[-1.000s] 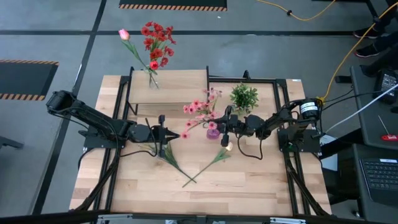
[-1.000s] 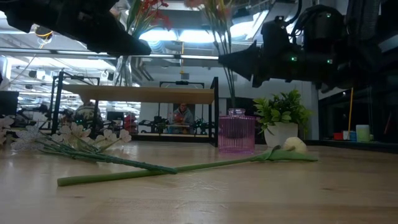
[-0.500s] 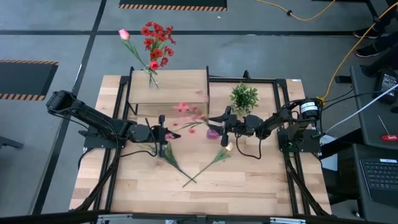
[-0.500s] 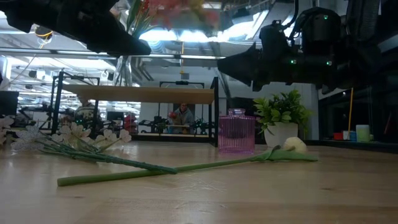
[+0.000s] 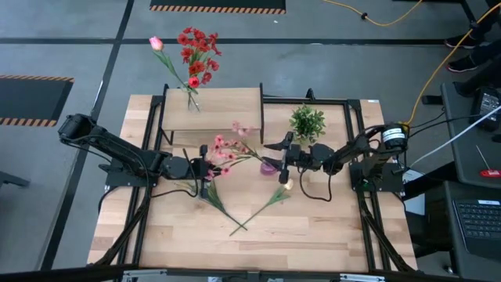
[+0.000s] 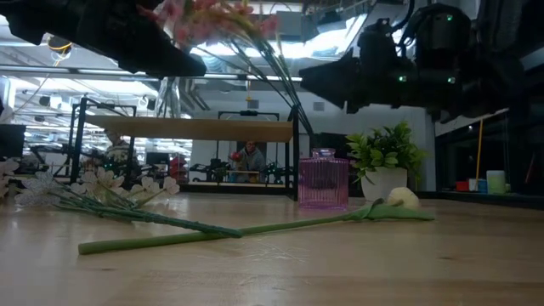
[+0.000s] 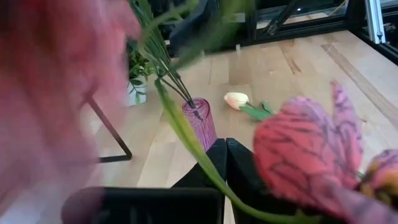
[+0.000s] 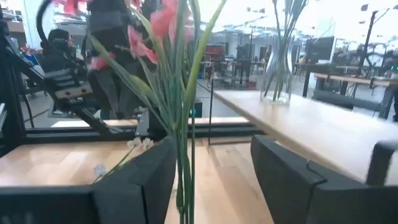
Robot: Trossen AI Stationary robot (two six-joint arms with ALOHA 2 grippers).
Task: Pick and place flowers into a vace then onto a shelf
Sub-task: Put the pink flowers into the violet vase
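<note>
A: Nearest the front edge, what's left to do?

B: Two stems lie flat on the table (image 6: 340, 272): a cream tulip (image 6: 401, 198) and, crossing its stem, pale sprigs (image 6: 102, 183). Neither is in a vase yet.

A: And just behind them?

B: The pink vase (image 6: 323, 180) stands upright with the pink blossoms (image 5: 221, 149) in it. Their stems lean hard over toward the left gripper (image 5: 213, 169).

A: So which step is this?

B: I'd call it the end of placing the blossoms. The right gripper (image 5: 272, 146) hangs above the pink vase. In its wrist view the fingers (image 8: 292, 180) stand apart, with the stems running between them. I can't tell whether a pad touches them, but nothing is pinched.

A: The left one?

B: Clenched on nothing; its fingers (image 7: 249, 180) meet, and blossoms crowd its camera. It hovers over the sprigs.

A: Next move?

B: Probably the right arm backs off without dragging the leaning stems or tipping the vase. Then one gripper goes down for the tulip or the sprigs. Both lie flat, so it needs a low pinch on a thin stem.

A: Farther back?

B: A potted plant (image 6: 384, 157), which is no part of the job. Left of it is the shelf (image 5: 227, 110), already bearing a clear vase (image 5: 192, 100) of red flowers (image 5: 197, 53). The pink vase belongs there once filled.
</note>
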